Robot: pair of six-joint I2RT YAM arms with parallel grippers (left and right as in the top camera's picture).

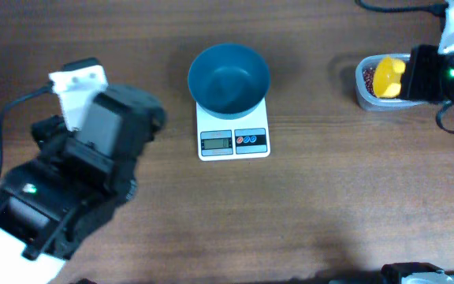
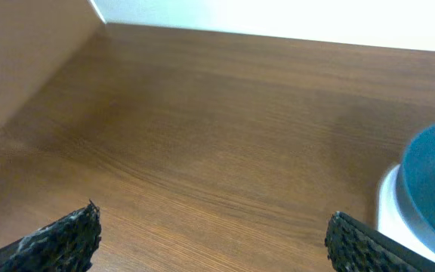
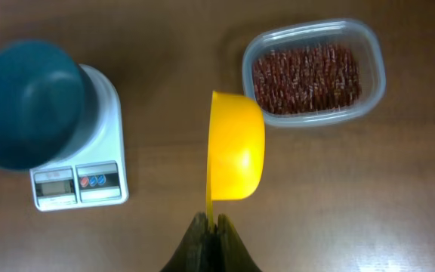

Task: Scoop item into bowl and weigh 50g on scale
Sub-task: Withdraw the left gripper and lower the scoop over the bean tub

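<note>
Pinching the thin handle of a yellow scoop (image 3: 236,155) between pressed-together fingers: right hand (image 3: 211,227), shown from its own wrist camera. Scoop turned on edge, cup facing sideways, hanging at the edge of a clear tub (image 3: 376,83) and overlapping its rim. Tub filled with small reddish-brown beans (image 3: 308,72). Cannot tell whether any beans sit in the cup; none visible.

Left hand (image 2: 214,242) spread wide, holding nothing, high over bare wood to the left of the scale, rough black fingertips (image 2: 66,236) at the bottom corners of its view.

Judged as the opening of the scooping step: teal bowl (image 1: 228,77) seated on the white scale (image 1: 233,142), empty, not a bean inside. Display too small to read.

Next move likely calling for rolling the scoop level, dipping it into the heap and lifting out a modest load. After that, carrying it leftward across open bench to the bowl, well apart from the tub, and tipping in gently, with smaller amounts near the target weight.

Brown wood-grain bench (image 1: 329,213), matt finish. Black cables (image 1: 392,8) trailing off near the far right edge. Bright white strip beyond the far edge of the bench in the left wrist view, too washed out to identify.
</note>
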